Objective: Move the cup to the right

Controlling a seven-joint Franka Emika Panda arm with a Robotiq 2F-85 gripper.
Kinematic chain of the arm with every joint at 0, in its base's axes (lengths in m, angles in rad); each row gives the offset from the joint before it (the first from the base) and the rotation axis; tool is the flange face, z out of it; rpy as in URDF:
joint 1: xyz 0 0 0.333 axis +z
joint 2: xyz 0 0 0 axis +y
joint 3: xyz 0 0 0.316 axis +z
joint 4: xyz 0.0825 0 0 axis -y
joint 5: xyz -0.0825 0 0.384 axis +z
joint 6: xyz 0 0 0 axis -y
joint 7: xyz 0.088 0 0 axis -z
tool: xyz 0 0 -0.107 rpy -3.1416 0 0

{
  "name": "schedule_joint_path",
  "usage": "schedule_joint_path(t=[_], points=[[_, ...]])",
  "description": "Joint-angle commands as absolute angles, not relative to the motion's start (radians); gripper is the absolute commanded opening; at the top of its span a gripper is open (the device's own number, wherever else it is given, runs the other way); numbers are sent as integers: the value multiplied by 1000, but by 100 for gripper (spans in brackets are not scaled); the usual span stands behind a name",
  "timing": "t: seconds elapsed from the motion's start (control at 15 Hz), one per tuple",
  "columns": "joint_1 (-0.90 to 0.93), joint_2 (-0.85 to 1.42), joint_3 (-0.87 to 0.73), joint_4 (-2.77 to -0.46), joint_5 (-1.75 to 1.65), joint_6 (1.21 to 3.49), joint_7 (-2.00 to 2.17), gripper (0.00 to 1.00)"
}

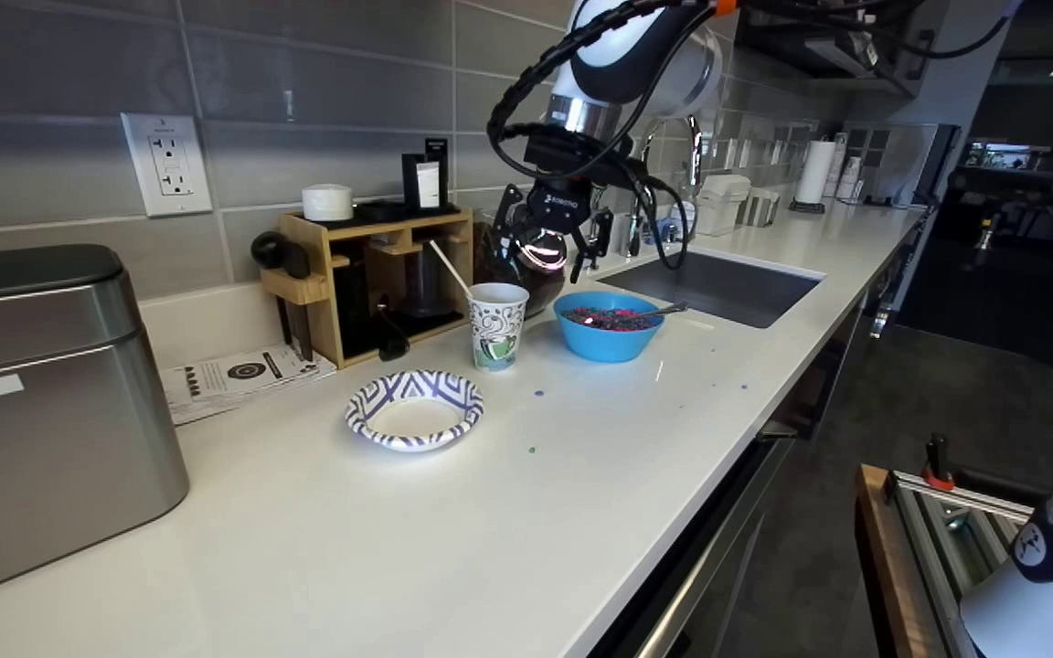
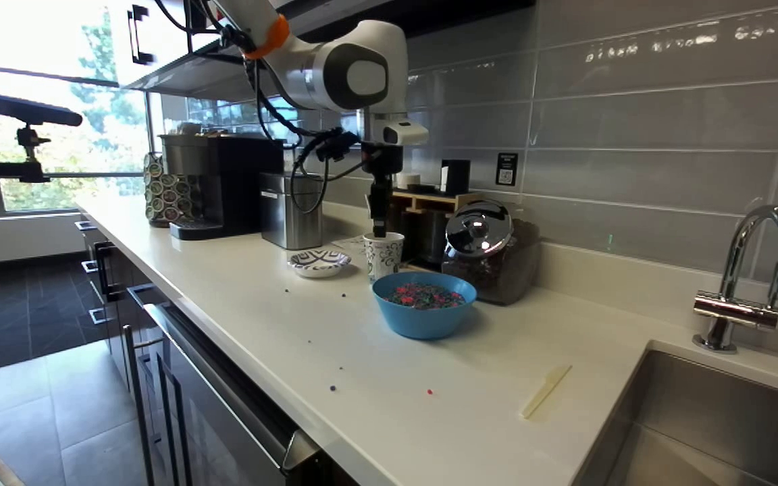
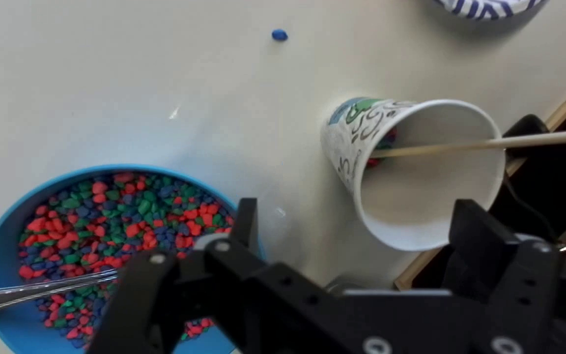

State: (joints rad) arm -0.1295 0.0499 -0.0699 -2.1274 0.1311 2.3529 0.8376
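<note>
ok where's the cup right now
In both exterior views the cup stands on the counter between the patterned dish, on its left, and the blue bowl, on its right. In the wrist view it sits right of centre.

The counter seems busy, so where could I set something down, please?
Free patches: between steel bin, patterned dish and counter edge; between blue bowl and pale utensil. Crowded: around the cup, near dish, bowl, wooden organizer and the hanging gripper.
</note>
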Motion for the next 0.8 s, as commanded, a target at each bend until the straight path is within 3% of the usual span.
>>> schedule_joint_path(t=[0.0, 0.2, 0.27, 0.53, 0.73], points=[[-103, 140, -88, -2064, 78, 2381, 944, 100], [-84, 187, -95, -2030, 46, 2375, 994, 99], [-78, 200, -97, -2019, 39, 2369, 1004, 93], [-59, 236, -104, -1989, 28, 2355, 1023, 50], [-49, 248, -112, -1981, 26, 2357, 1031, 27]])
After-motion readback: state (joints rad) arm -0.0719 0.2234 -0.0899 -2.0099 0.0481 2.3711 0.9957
